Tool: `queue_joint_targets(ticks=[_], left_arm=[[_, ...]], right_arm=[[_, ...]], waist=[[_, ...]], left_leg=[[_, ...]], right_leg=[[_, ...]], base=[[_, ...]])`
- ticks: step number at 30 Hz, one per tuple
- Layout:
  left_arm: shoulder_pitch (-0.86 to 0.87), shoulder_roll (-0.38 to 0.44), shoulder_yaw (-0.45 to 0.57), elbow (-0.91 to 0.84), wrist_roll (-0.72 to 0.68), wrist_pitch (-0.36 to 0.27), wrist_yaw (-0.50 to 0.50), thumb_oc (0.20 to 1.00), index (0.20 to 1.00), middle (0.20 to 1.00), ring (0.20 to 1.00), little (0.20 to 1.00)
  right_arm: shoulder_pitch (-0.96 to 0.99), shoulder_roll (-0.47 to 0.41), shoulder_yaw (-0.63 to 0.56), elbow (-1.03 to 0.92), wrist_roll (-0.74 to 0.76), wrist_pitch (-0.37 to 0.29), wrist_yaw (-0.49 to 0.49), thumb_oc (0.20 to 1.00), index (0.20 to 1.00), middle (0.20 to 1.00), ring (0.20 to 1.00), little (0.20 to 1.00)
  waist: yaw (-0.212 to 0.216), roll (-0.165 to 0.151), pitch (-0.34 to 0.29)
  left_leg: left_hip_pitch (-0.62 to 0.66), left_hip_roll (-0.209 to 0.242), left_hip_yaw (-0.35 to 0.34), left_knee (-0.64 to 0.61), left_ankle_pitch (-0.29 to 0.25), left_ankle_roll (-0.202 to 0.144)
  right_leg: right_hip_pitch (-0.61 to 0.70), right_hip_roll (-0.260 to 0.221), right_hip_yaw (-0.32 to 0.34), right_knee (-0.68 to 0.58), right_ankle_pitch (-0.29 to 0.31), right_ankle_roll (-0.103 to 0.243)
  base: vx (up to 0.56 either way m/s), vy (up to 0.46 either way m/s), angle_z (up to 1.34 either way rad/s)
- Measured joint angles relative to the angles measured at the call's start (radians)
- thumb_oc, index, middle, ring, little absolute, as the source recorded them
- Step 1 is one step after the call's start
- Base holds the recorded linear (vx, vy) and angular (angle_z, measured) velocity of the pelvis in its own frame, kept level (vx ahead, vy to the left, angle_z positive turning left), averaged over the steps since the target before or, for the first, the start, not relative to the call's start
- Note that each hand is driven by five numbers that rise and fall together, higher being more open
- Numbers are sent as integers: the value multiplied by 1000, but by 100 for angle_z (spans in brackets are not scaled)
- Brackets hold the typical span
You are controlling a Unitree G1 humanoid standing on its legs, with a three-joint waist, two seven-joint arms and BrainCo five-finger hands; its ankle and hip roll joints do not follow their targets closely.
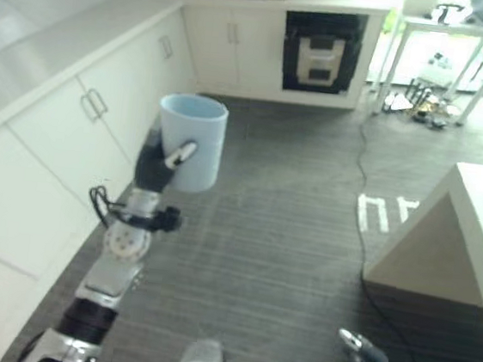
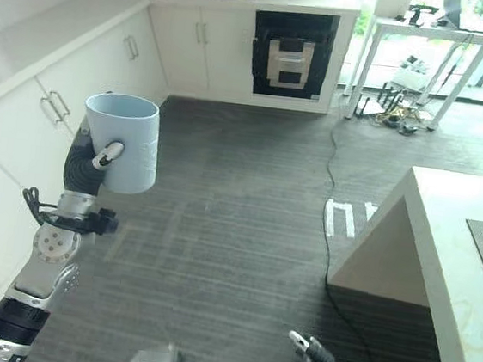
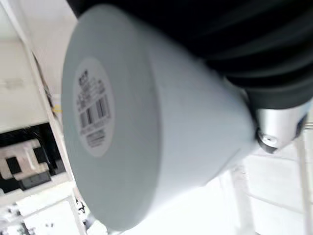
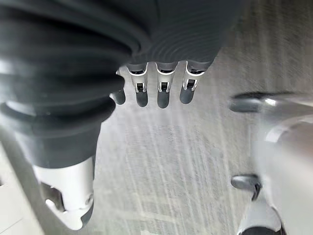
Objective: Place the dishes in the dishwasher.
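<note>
The robot's left hand [image 2: 97, 159] grips a pale blue bin [image 2: 125, 141] upright above the floor, apparently carrying it, while its right hand [image 4: 159, 90] hangs low, fingers relaxed.

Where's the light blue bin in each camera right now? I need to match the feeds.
Left eye view: light blue bin, left of centre, held up by the left hand.
Right eye view: far left, upper half.
Left wrist view: its labelled base up close.
Right wrist view: not in it.
Shared landmark: black oven.

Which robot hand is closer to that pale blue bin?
Left. The left robot hand holds the pale blue bin, thumb across its side. The right robot hand hangs low, far away, above the floor.
</note>
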Motion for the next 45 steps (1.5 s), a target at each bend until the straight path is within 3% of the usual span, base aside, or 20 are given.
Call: queue_joint_targets(ticks=[3, 8, 11, 14, 17, 19, 21, 23, 24, 28, 30, 33, 34, 35, 37, 39, 40, 42, 43, 45], left_arm=[[-10, -2, 28, 26, -1, -24, -9, 200, 200, 200, 200, 200], [-16, -35, 24, 94, 0, -31, -44, 200, 200, 200, 200, 200], [-20, -37, 30, 89, 5, -30, -65, 200, 200, 200, 200, 200], [-69, -22, 24, 89, 15, -27, -89, 200, 200, 200, 200, 200], [-167, 14, 8, 80, 14, -26, -100, 200, 200, 200, 200, 200], [-201, 24, -25, 65, 17, -26, -97, 200, 200, 200, 200, 200], [-194, 31, -49, 65, 49, -23, -71, 200, 200, 200, 200, 200], [-194, 43, -88, 73, 87, -23, -54, 200, 200, 200, 200, 200], [-195, 44, -101, 73, 117, -23, -50, 200, 200, 200, 200, 200], [-194, 59, -97, 74, 125, -19, -50, 200, 200, 200, 200, 200], [-185, 65, -97, 71, 125, -19, -62, 200, 200, 200, 200, 200], [-157, 54, -102, 70, 124, -19, -68, 200, 200, 200, 200, 200], [-150, 52, -104, 70, 124, -19, -68, 200, 200, 200, 200, 200], [-145, 44, -101, 70, 124, -18, -66, 200, 200, 200, 200, 200], [-87, 41, -97, 47, 127, -18, -63, 200, 200, 200, 200, 200], [-13, 40, -93, -15, 138, -20, -62, 200, 200, 200, 200, 200], [-11, 40, -91, -27, 159, -22, -62, 200, 200, 200, 200, 200], [-16, 45, -88, -30, 159, -25, -64, 200, 200, 200, 200, 200], [-15, 46, -88, -26, 159, -25, -66, 200, 200, 200, 200, 200], [-15, 44, -76, -1, 159, -29, -66, 200, 200, 200, 200, 200]], right_arm=[[27, -8, 1, -1, -21, -22, -6, 1000, 1000, 1000, 1000, 1000], [99, -14, 15, -10, -20, -21, -27, 1000, 1000, 1000, 1000, 1000], [87, 1, -25, -13, -16, -22, -59, 1000, 1000, 1000, 1000, 1000], [116, 63, -63, -55, -7, -32, -99, 1000, 1000, 1000, 1000, 1000], [147, 105, -62, -111, 4, -40, -135, 1000, 1000, 1000, 1000, 1000], [148, 120, -59, -156, 19, -47, -153, 1000, 1000, 1000, 1000, 1000], [127, 115, -58, -187, 35, -61, -148, 1000, 1000, 1000, 1000, 1000], [121, 112, -54, -202, 63, -59, -125, 1000, 1000, 1000, 1000, 1000], [119, 91, -36, -210, 81, -55, -106, 1000, 1000, 1000, 1000, 1000], [138, 57, -33, -156, 83, -50, -63, 1000, 1000, 1000, 1000, 1000], [148, 63, -31, -137, 82, -39, -50, 1000, 1000, 1000, 1000, 1000], [146, 82, -29, -126, 82, -34, -46, 1000, 1000, 1000, 1000, 1000], [144, 82, -29, -117, 82, -34, -45, 1000, 1000, 1000, 1000, 1000], [134, 79, -29, -98, 82, -34, -46, 1000, 1000, 1000, 1000, 1000], [112, 70, -21, -91, 82, -33, -46, 1000, 1000, 1000, 1000, 1000], [97, 48, -18, -103, 81, -34, -45, 1000, 1000, 1000, 1000, 1000], [89, 27, 0, -101, 81, -36, -42, 1000, 1000, 1000, 1000, 1000], [60, 19, 7, -59, 79, -36, -29, 1000, 1000, 1000, 1000, 1000], [54, 32, -1, -38, 80, -35, -25, 1000, 1000, 1000, 1000, 1000], [59, 33, 3, -29, 78, -37, -16, 1000, 1000, 1000, 1000, 1000]], waist=[[-9, 29, 13], [-37, 31, 44], [-20, -4, 60], [-22, -37, 61], [-29, -8, 57], [-24, 5, 53], [-24, 16, 49], [-46, 15, 48], [-66, 14, 46], [-95, -43, 26], [-109, -47, 21], [-123, -31, -3], [-125, -21, -12], [-124, -10, -9], [-122, 12, -20], [-116, 16, -30], [-105, 23, -40], [-103, -8, -30], [-86, -41, -16], [-76, -52, -16]], left_leg=[[77, 21, 56, -344, 15, -12], [58, 112, 172, -364, 24, -24], [167, -28, 134, -402, 73, 52], [204, -114, 133, -383, 24, 124], [243, -161, 98, -383, -22, 187], [262, -176, 84, -383, -52, 223], [295, -183, 98, -402, -69, 231], [329, -185, 101, -409, -95, 198], [343, -186, 101, -409, -130, 143], [416, -249, 89, -412, -175, 154], [468, -250, 83, -410, -200, 176], [498, -226, 56, -386, -252, 140], [508, -213, 53, -376, -262, 123], [513, -197, 58, -347, -266, 116], [518, -164, 55, -238, -265, 113], [406, -128, 93, 97, -248, 88], [295, -96, 83, 320, -162, 49], [52, -59, 46, 683, -97, 49], [-9, -58, 52, 723, -121, 77], [-30, -101, 1, 444, -170, 94]], right_leg=[[20, 40, -1, -21, 7, 3], [106, 46, -15, -60, -12, 26], [170, -61, 35, -54, -50, 104], [173, -145, 30, 40, -11, 119], [35, -207, 44, 397, 111, 220], [-135, -216, 55, 690, 131, 243], [-261, -192, 28, 765, 56, 226], [-322, -119, 21, 604, -34, 195], [-347, -95, -40, 397, -24, 161], [-371, -116, -31, -121, 204, 192], [-384, -125, -16, -73, 247, 174], [-368, -96, -22, 85, 233, 152], [-339, -74, -20, 111, 218, 125], [-304, -51, -18, 83, 207, 46], [-242, -14, -15, 101, 157, 0], [-175, 18, 17, 71, 115, -29], [-140, 43, 32, 47, 102, -54], [-113, 60, 70, 67, 31, -118], [-64, 51, 95, 43, 34, -102], [14, 49, 131, -13, 32, -74]], base=[[295, 254, -5], [328, 383, 1], [317, 413, -35], [208, 429, 23], [143, 352, 55], [119, 196, 32], [142, 47, -29], [218, -109, -17], [285, -208, -3], [345, -189, 8], [406, -241, 18], [408, -331, 25], [348, -273, 29], [404, -348, 9], [256, -310, -29], [187, -268, -62], [376, -337, -54], [400, -189, -44], [373, 69, -51], [395, 140, -64]])
